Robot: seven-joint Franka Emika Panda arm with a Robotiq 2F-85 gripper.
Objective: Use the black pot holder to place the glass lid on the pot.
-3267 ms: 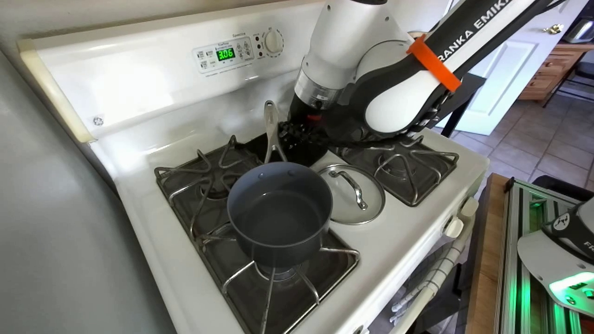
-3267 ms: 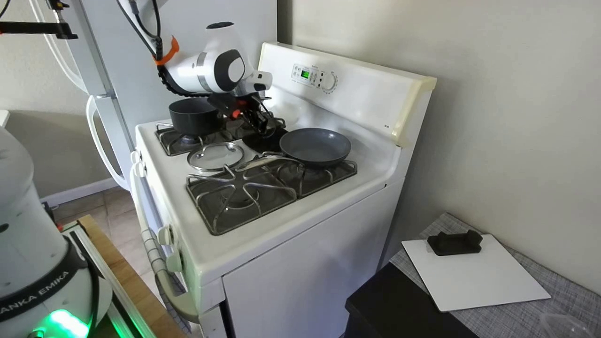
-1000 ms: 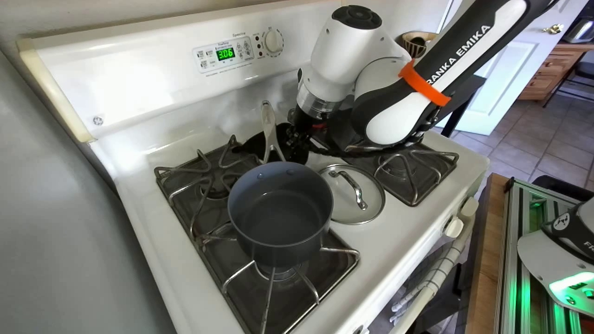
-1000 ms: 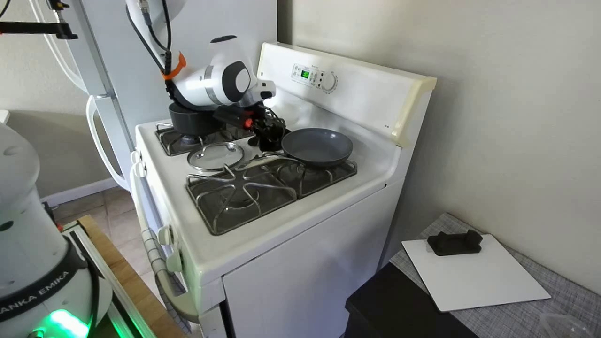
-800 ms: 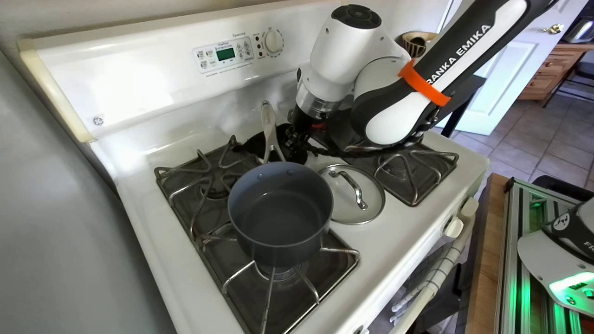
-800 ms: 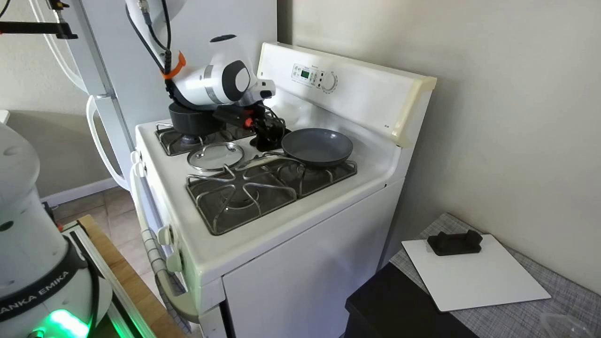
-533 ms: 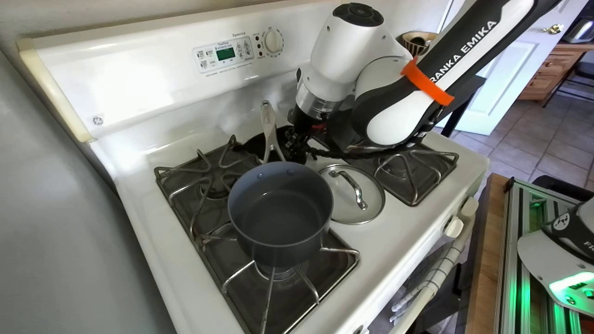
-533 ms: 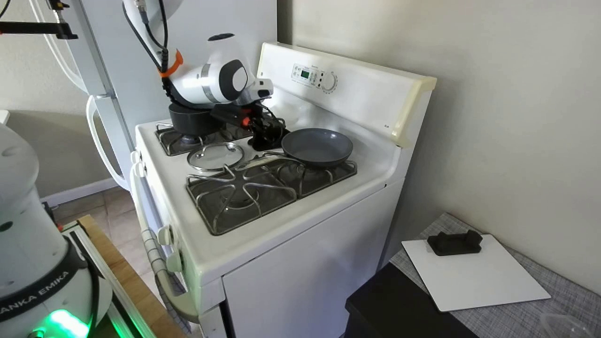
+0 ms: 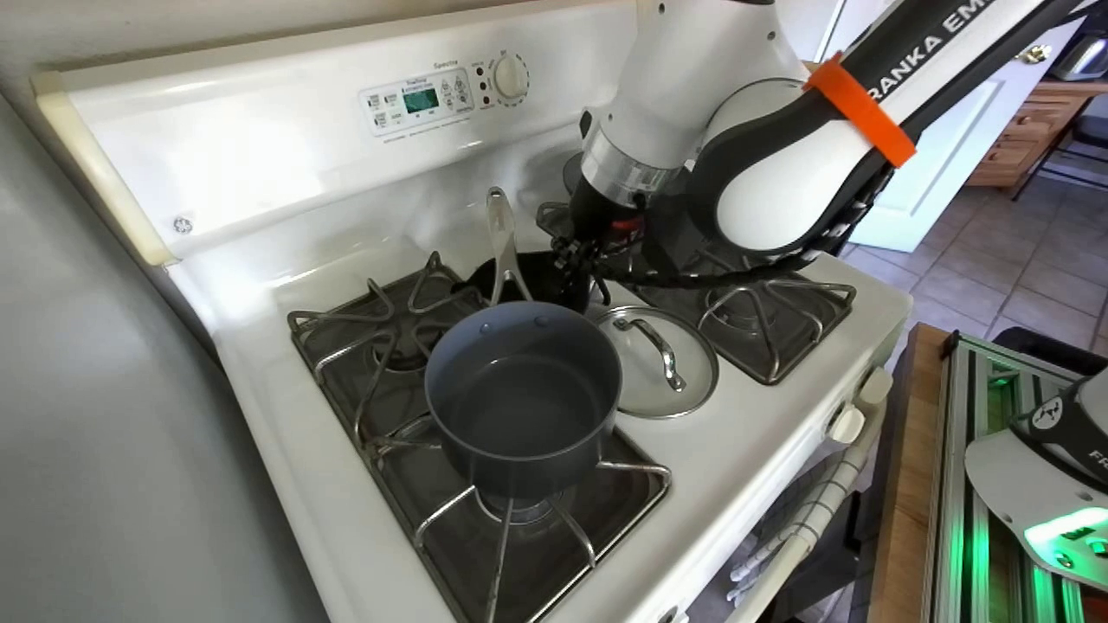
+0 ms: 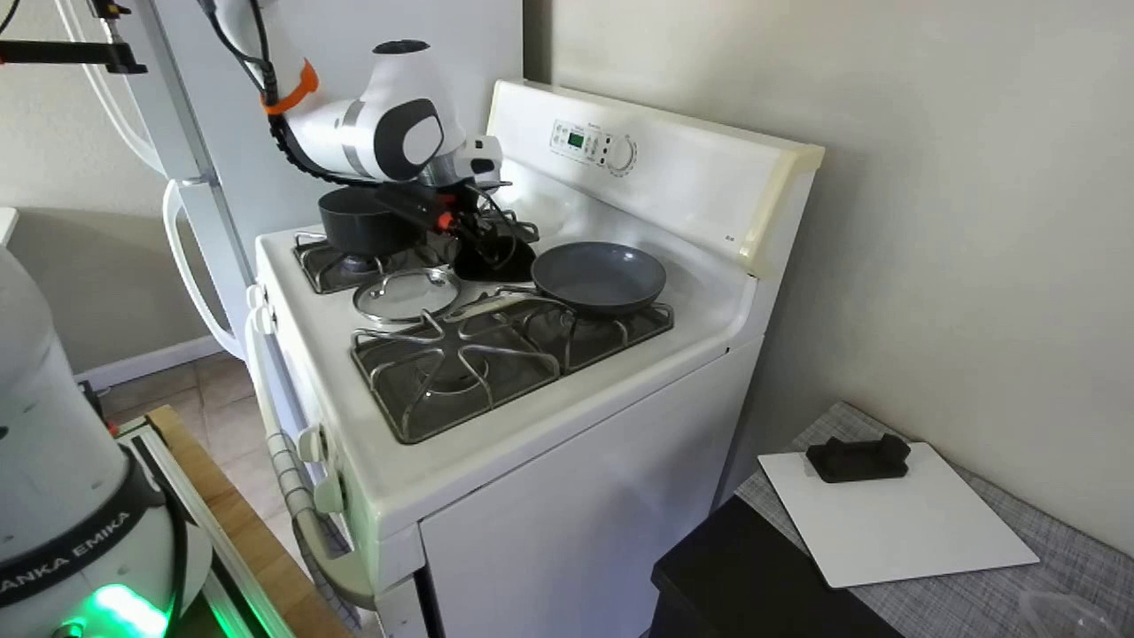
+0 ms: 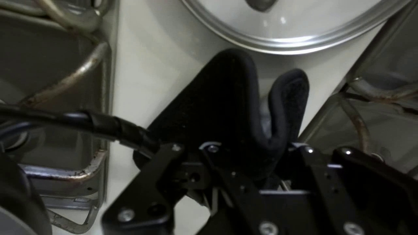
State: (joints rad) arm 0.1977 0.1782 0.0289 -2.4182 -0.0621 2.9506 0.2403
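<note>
We've got a white stove taking up most of both exterior views, its flat white top running from the middle strip out to the front edge above the knobs. "Spectra" is printed over the control panel. The robot arm leans in over the back half and reads "RANKA EM" beside an orange strap; its base gives us "ANKA EMIKA", both bits cut off. A grey frying pan sits on one of the grates. The pot sits on another, open-topped, its silver handle pointing at the back panel. Next size down, the glass lid lies handle up on the white strip between the grates. It's close to the pot, which covers part of the lid's edge in an exterior view, so that side looks tight. The black pot holder is in the claw: we see it folded over and pinched there, with the loose part poking out toward the lid. In the wrist view the fold ends just beside the lid's rim; we can't tell whether it touches the stove. Smallest: a green screen too dim for us to read, and a round badge low on the back panel, too tiny.
</note>
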